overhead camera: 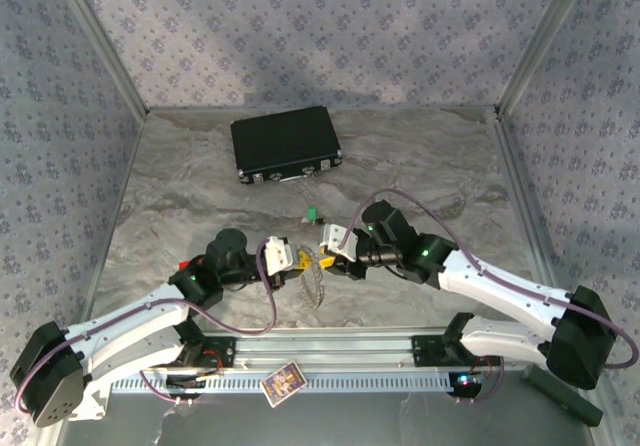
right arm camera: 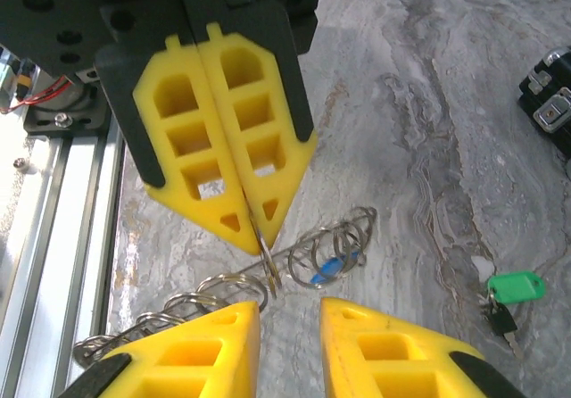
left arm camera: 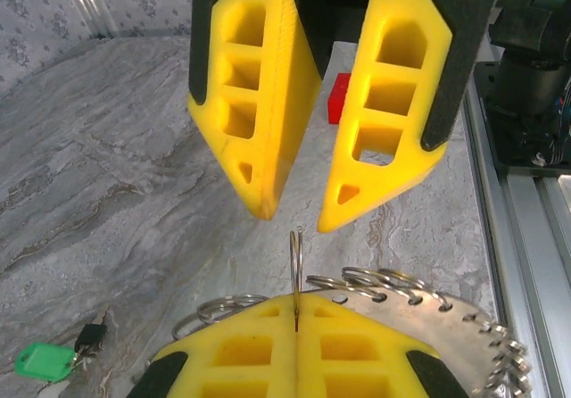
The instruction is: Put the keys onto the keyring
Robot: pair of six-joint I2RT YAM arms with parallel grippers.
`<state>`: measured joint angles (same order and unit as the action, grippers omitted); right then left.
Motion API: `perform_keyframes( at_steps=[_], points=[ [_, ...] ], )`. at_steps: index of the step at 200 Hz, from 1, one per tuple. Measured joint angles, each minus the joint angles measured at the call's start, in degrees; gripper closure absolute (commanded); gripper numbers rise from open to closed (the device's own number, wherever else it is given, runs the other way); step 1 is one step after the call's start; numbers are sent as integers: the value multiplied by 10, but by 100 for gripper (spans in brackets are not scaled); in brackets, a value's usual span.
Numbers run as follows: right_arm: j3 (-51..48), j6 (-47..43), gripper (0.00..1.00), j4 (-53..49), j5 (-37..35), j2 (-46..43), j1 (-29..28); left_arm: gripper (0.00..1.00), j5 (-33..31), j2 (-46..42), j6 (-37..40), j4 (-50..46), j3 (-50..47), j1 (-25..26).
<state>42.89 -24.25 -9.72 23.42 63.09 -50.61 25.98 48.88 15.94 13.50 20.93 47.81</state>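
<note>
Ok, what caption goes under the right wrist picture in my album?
Left gripper pinches the keyring; right gripper open below; green key lying apart.

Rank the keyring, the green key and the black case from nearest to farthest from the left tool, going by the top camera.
1. keyring: clamped in the left tool, so touching it, on its right side.
2. green key: lying a little farther back, near the middle.
3. black case: farthest, close to the back wall.

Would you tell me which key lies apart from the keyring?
The green-headed key, alone on the table; the blue-headed key sits among the keyring loops.
</note>
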Motion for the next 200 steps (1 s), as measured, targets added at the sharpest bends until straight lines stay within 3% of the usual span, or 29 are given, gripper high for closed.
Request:
perform_keyframes(
  at_steps=[69,86,200],
  points=[
    [0,2,90,14,31,16,0,100,2,0,1,0,0,3],
    [0,0,100,15,34,17,1,100,4,0,1,0,0,3],
    [25,-16,100,-18,45,46,-4,90,3,12,-4,-3,-2,4]
  ],
)
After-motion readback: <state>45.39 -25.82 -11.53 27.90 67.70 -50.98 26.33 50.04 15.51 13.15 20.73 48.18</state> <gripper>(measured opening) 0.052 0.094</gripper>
